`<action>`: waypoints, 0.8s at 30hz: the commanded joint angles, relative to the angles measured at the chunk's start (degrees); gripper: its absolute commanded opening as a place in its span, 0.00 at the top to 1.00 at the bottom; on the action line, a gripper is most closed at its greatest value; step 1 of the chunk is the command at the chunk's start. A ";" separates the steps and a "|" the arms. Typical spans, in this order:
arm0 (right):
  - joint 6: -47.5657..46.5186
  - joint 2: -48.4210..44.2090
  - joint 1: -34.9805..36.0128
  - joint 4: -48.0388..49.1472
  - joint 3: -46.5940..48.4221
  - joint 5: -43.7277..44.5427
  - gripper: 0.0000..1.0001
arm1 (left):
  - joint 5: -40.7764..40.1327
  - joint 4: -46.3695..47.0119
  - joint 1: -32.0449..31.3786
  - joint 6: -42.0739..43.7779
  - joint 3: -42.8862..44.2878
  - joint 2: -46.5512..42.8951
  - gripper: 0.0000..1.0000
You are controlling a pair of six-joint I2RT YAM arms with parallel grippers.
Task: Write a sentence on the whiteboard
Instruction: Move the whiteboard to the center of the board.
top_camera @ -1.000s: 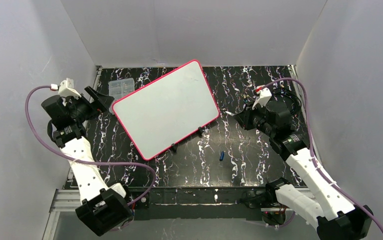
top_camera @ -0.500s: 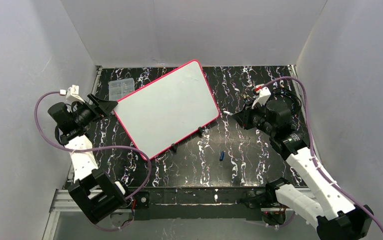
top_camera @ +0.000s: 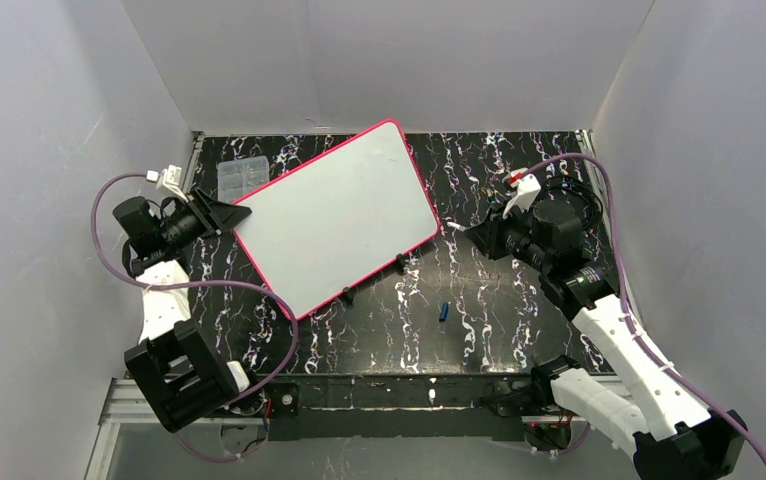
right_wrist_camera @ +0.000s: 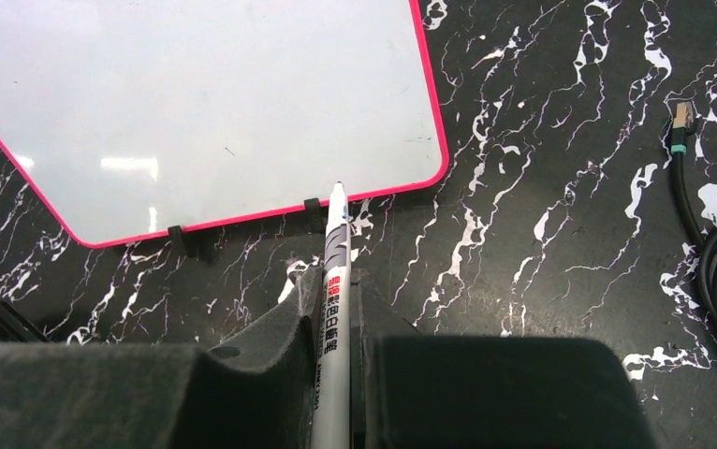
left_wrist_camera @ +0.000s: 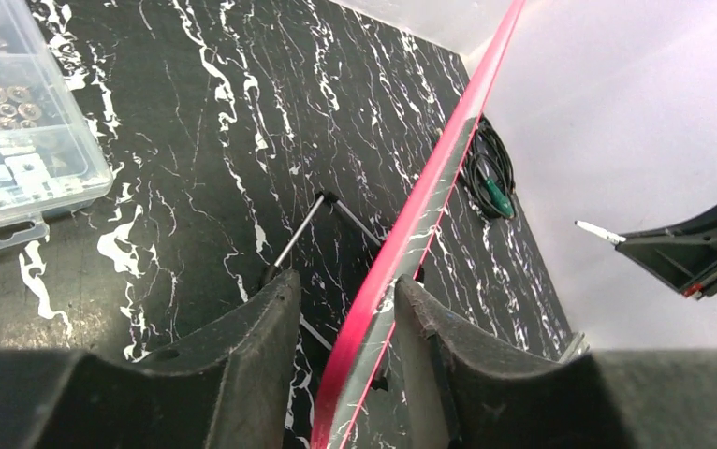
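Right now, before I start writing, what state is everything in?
whiteboard: blank, propped tilted on its stand.
left tool: open, straddling the whiteboard's rim.
right tool: shut on the marker.
marker: uncapped, tip short of the whiteboard.
cap: lying loose on the table.
box: seems closed, small metal parts inside.

One whiteboard (top_camera: pixel 334 215), one marker (right_wrist_camera: pixel 334 309), one blue cap (top_camera: pixel 443 311), one clear box (top_camera: pixel 242 176).
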 commanded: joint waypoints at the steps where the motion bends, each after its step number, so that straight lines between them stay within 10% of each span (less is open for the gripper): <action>1: -1.20 -0.88 -0.17 0.38 1.62 -0.37 0.99 | 3.56 0.47 -0.99 1.81 0.68 -1.04 0.64; 12: -1.61 -0.26 -0.17 0.15 1.87 -0.50 0.99 | 9.48 0.47 -5.49 5.59 -1.18 -1.89 1.00; 24: -2.34 -1.56 -0.17 -1.09 1.93 0.07 0.99 | 11.58 0.47 -13.22 6.35 -4.40 -3.91 1.00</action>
